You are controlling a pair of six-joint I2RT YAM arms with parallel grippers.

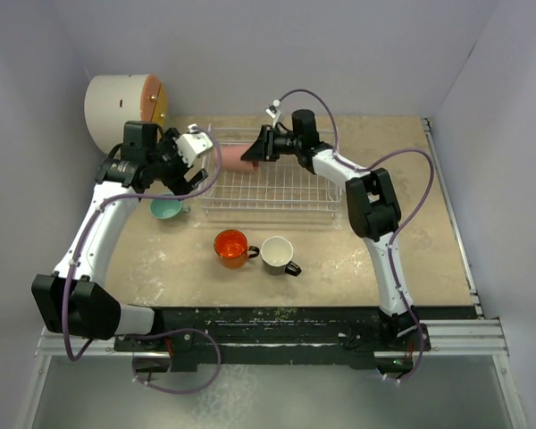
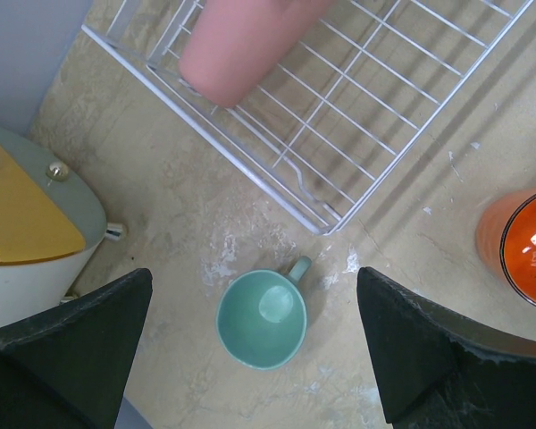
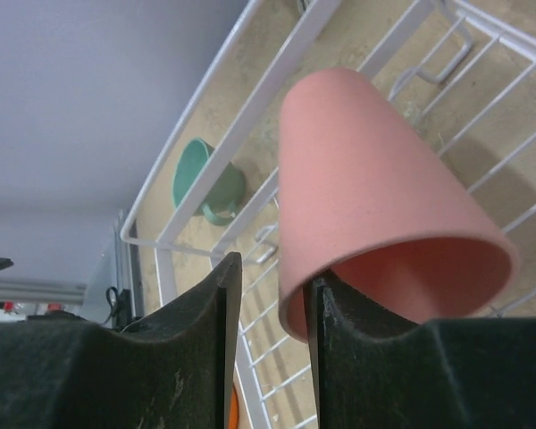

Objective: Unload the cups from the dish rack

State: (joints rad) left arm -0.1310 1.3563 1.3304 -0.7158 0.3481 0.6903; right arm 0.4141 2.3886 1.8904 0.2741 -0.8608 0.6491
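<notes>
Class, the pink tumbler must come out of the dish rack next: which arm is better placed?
Right. The right gripper straddles the rim of the pink tumbler at the dish rack. The open left gripper hangs over the teal mug outside the rack.

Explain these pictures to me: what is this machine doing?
These are two robot arms on a table, each ending in a two-finger gripper. The wide picture looks down from above; the other two come from cameras on the wrists. Beside a white wire dish rack stand a teal mug, an orange mug and a black mug, white inside. The left gripper hangs open above the teal mug, empty. The right gripper has one finger either side of the rim of a pink tumbler at the rack; a gap shows, so it is not clamped yet.
</notes>
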